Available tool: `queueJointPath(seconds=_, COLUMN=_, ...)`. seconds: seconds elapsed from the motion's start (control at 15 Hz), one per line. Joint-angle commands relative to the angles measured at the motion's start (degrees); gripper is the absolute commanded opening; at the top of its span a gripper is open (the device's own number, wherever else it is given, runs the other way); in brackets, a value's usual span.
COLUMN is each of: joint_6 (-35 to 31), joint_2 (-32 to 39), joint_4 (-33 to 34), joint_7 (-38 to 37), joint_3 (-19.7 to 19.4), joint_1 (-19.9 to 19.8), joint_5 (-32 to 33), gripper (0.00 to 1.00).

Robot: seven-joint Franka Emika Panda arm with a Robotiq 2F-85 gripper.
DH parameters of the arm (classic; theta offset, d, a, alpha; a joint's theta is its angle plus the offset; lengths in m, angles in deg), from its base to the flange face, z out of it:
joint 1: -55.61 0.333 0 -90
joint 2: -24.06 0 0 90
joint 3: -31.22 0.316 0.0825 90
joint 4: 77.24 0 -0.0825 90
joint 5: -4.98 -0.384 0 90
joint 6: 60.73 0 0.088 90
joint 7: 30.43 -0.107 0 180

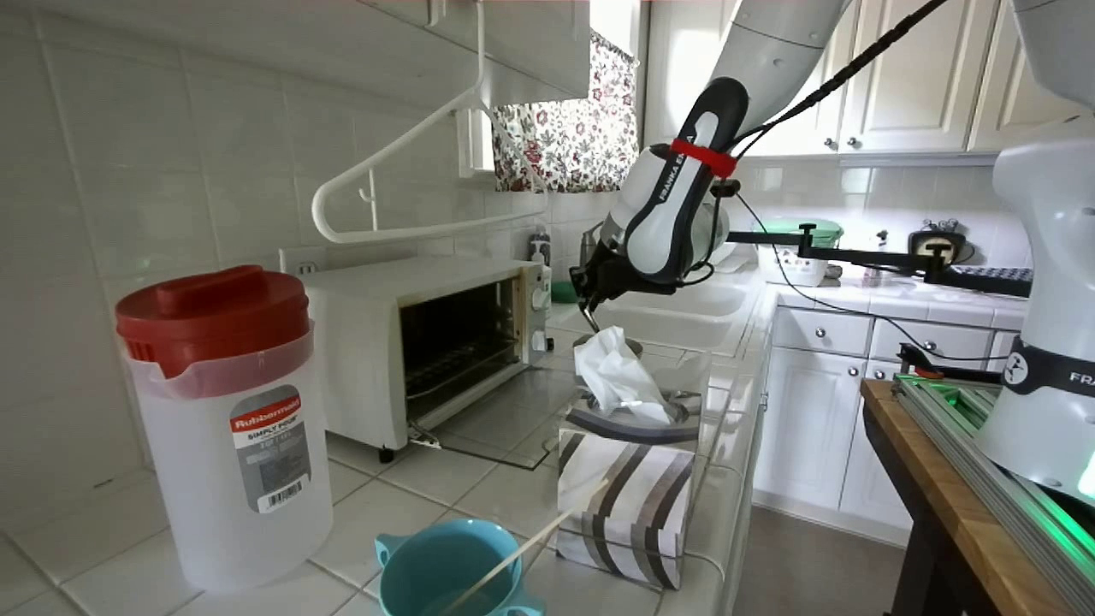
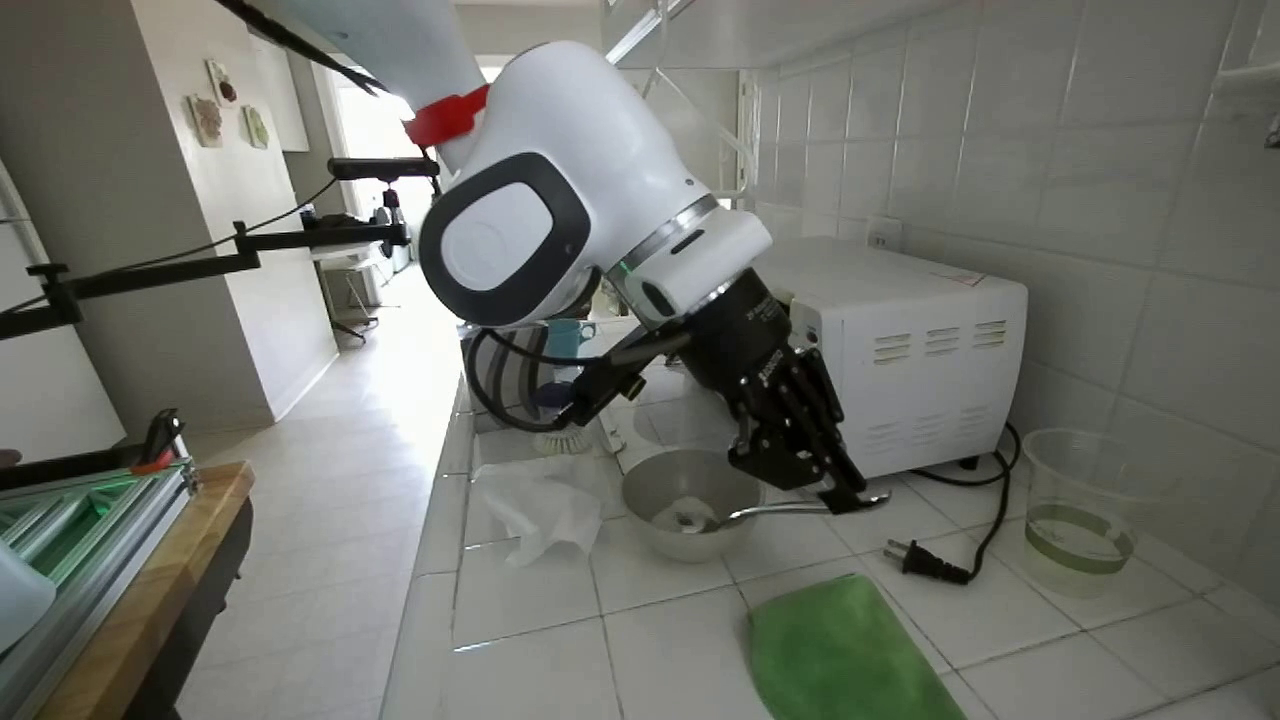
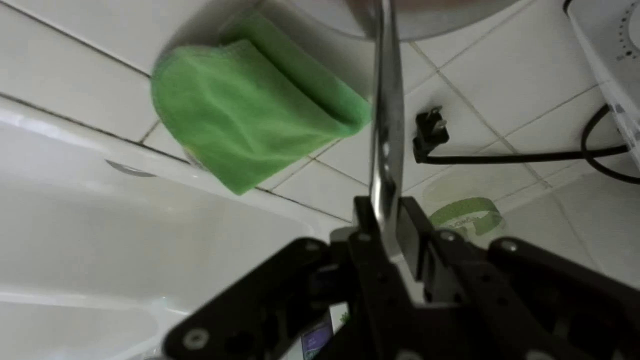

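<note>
White tiles line the wall (image 1: 128,197) and cover the table (image 1: 393,509) in a kitchen. In an exterior view, the robot arm (image 1: 676,188) reaches over the table from the right, jaws angled downward behind a striped tissue box (image 1: 629,505). A tissue (image 1: 620,372) protrudes from the top of the box. In the foreground, a blue cup (image 1: 428,556) contains a light-coloured stick (image 1: 535,538). A translucent pitcher (image 1: 214,479) with a red lid (image 1: 214,312) stands to the left of the cup. Behind the pitcher is a white toaster oven (image 1: 364,334), visible in both exterior views, its door lowered.

In an exterior view, a metal utensil (image 2: 780,508) is clamped between the jaws near its handle end. A short length of handle projects past the jaws. The lower end of the utensil is inside a bowl (image 2: 690,545), which stands upright on the table. A crumpled white sheet (image 2: 545,510) lies beside the bowl. Near it are a green cloth (image 2: 850,655), a black power plug (image 2: 930,563) and a clear plastic cup (image 2: 1085,500) with a green band.

In the wrist view, the jaws enter from the bottom, closed on the utensil. The utensil extends upward to the bowl at the top edge. The green cloth lies folded to its left; the plug lies to its right. Contact between utensil and bowl cannot be determined.
</note>
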Motion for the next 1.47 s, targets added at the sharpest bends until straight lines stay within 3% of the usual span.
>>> queueJointPath(seconds=0.0, joint_6=2.3, joint_2=-2.9, joint_4=0.2, joint_7=-0.3, joint_3=3.4, joint_1=-3.5, joint_5=0.4, gripper=0.05)
queueJointPath(seconds=0.73, joint_6=4.3, joint_2=-5.8, joint_4=0.3, joint_7=1.1, joint_3=7.3, joint_1=-7.5, joint_5=1.3, gripper=0.05)
queueJointPath(seconds=0.8, joint_6=4.6, joint_2=-6.5, joint_4=0.2, joint_7=1.5, joint_3=7.3, joint_1=-7.6, joint_5=1.7, gripper=0.44)
queueJointPath(seconds=0.93, joint_6=6.1, joint_2=-7.9, joint_4=0.1, joint_7=2.3, joint_3=7.7, joint_1=-8.1, joint_5=2.3, gripper=0.53)
queueJointPath(seconds=1.27, joint_6=13.5, joint_2=-9.2, joint_4=1.2, joint_7=5.3, joint_3=9.8, joint_1=-10.9, joint_5=3.2, gripper=0.91)
queueJointPath(seconds=1.4, joint_6=16.7, joint_2=-8.1, joint_4=2.1, joint_7=5.7, joint_3=8.4, joint_1=-10.3, joint_5=3.6, gripper=1.0)
